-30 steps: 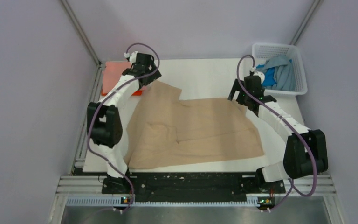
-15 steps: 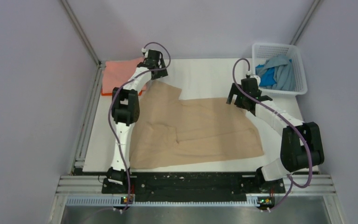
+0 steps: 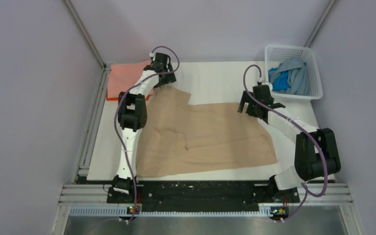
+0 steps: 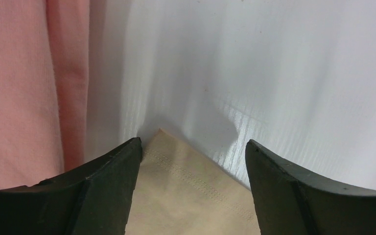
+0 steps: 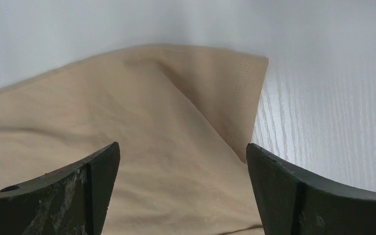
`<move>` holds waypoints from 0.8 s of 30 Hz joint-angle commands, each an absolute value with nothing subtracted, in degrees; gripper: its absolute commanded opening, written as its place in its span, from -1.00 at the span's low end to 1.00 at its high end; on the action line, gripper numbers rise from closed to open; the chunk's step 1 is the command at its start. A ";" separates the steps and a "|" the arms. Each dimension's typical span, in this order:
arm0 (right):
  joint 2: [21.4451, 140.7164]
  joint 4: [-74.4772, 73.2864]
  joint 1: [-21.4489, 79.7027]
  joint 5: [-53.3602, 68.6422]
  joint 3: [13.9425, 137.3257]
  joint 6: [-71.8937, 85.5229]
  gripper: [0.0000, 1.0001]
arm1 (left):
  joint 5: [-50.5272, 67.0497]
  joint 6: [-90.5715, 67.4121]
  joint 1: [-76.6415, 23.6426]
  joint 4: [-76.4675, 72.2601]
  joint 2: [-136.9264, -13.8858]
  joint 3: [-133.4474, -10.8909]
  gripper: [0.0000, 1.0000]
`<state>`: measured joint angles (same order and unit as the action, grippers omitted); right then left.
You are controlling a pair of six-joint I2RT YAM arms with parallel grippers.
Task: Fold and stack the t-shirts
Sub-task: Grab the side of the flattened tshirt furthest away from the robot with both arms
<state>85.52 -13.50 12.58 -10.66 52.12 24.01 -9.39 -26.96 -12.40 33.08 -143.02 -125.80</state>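
Observation:
The tan t-shirt point(image 3: 205, 134) lies spread on the white table. My left gripper point(image 3: 162, 82) is open over its far left corner point(image 4: 186, 186), the corner lying between the jaws. My right gripper point(image 3: 250, 108) is open over the shirt's far right corner point(image 5: 215, 83), which is folded over. A salmon pink shirt point(image 3: 125, 77) lies folded at the far left on an orange one point(image 3: 127, 97); the pink one also shows in the left wrist view point(image 4: 24, 88). Blue point(image 3: 281, 81) and light blue-grey point(image 3: 296, 73) shirts lie in the basket.
A white lattice basket point(image 3: 293, 51) stands at the far right corner. The white table point(image 3: 215, 78) shows bare between the two grippers. Grey walls and metal frame rails close in the table on the left, back and right.
The left arm swung its elbow in and lowered its gripper to the shirt's far left corner. The right gripper shifted slightly at the far right corner. The shirt has not moved.

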 commanded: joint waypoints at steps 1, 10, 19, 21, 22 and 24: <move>83.54 -11.43 12.22 -9.73 51.82 23.58 0.96 | -5.30 -29.32 -12.12 37.29 -144.57 -126.49 0.58; 83.10 -11.21 12.22 -9.46 51.43 23.91 0.96 | -11.32 -28.26 -14.10 44.48 -142.79 -124.83 0.27; 82.94 -11.07 12.15 -10.23 51.07 24.08 0.95 | -15.30 -27.81 -15.64 48.53 -142.69 -124.54 -0.17; 82.76 -11.01 12.13 -10.59 51.00 24.08 0.95 | -15.59 -27.82 -15.64 48.46 -142.80 -124.54 -0.32; 82.62 -11.12 12.21 -10.78 50.98 24.06 0.95 | -15.56 -27.78 -15.64 48.37 -142.87 -124.61 -0.36; 82.26 -11.30 12.21 -11.54 50.89 24.08 0.95 | -15.43 -27.77 -15.64 48.05 -143.00 -124.55 -0.73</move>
